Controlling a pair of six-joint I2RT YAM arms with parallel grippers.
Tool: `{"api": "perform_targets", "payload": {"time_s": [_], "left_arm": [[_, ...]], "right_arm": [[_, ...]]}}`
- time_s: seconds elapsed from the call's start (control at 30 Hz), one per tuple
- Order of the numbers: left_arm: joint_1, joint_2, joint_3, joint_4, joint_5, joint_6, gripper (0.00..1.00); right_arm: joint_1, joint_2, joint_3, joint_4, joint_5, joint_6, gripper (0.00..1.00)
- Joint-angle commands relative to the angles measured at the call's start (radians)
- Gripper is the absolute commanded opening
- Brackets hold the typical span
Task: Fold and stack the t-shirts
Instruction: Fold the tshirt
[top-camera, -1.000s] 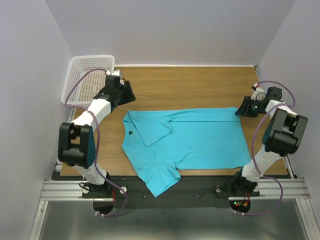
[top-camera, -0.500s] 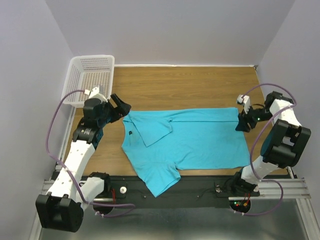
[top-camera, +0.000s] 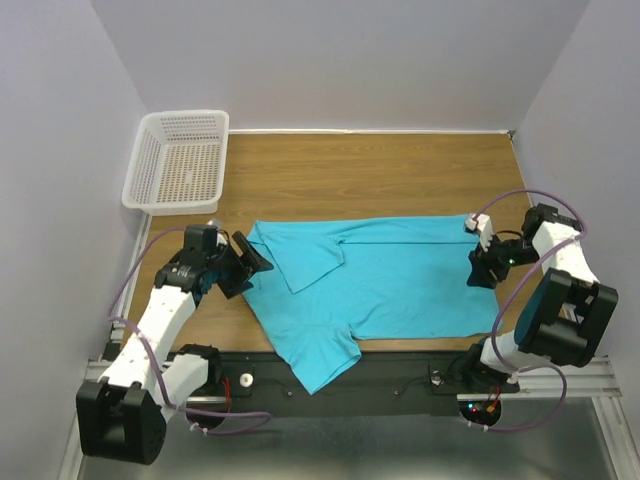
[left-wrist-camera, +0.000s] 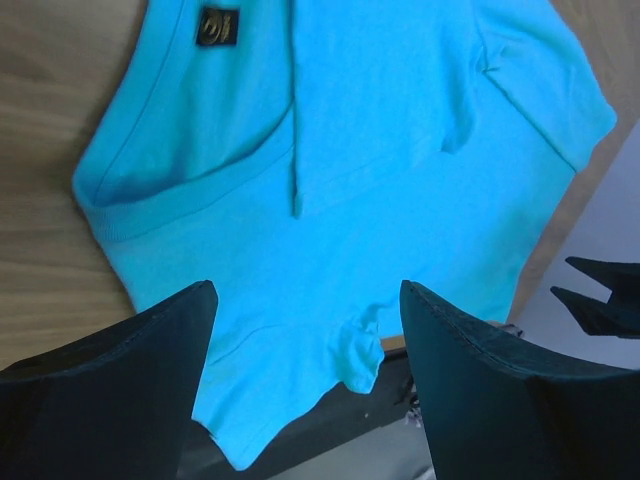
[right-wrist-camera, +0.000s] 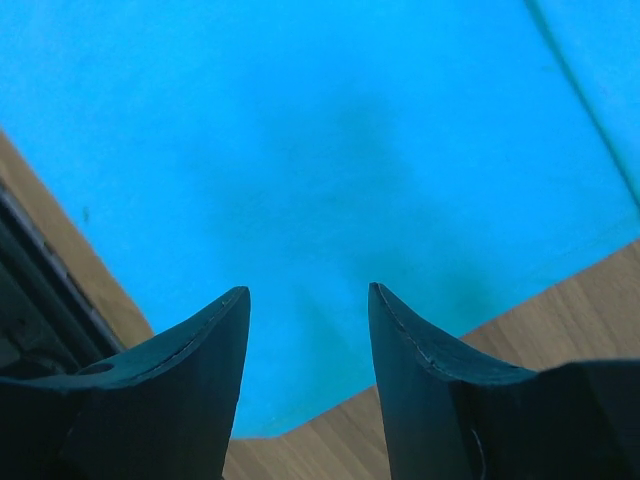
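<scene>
A white basket sits at the upper left corner of the wooden table. Just below it, at centre left, the left gripper hangs at the collar end of the shirt, jaws spread wide and holding nothing. In the left wrist view its dark fingers frame the neckline and a small dark label at the top of the frame. The turquoise shirt lies flat across the middle of the table, neck to the left and hem to the right. One flap is folded over near the collar, and a sleeve juts over the near edge at lower centre. At centre right, the right gripper is poised over the middle of the hem. In the right wrist view its jaws are parted, blue cloth showing between them, nothing gripped.
</scene>
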Motion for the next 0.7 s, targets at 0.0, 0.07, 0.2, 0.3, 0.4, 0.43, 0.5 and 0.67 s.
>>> {"api": "perform_targets", "payload": {"time_s": [0.0,0.07,0.2,0.3,0.4,0.43,0.5,0.67], "left_arm": [[-0.001,0.106,0.13,0.055,-0.034,0.232,0.83],[-0.001,0.16,0.159,0.132,-0.066,0.308,0.83],[0.0,0.275,0.268,0.198,-0.212,0.43,0.84],[0.01,0.413,0.29,0.31,-0.244,0.463,0.84],[0.01,0.494,0.319,0.368,-0.235,0.473,0.83],[0.01,0.542,0.332,0.387,-0.231,0.479,0.82],[0.011,0.591,0.366,0.405,-0.226,0.482,0.82],[0.013,0.656,0.451,0.393,-0.235,0.508,0.82]], "right_arm": [[0.006,0.082,0.078,0.235,-0.095,0.335,0.56],[0.006,0.164,0.182,0.303,-0.162,0.55,0.55],[0.006,0.27,0.299,0.478,-0.178,0.896,0.55],[0.009,0.368,0.382,0.574,-0.111,1.093,0.55],[0.009,0.463,0.454,0.582,-0.003,1.169,0.55],[0.009,0.483,0.46,0.594,0.015,1.181,0.55],[0.009,0.529,0.481,0.598,0.042,1.176,0.55],[0.016,0.607,0.523,0.604,0.043,1.184,0.56]]}}
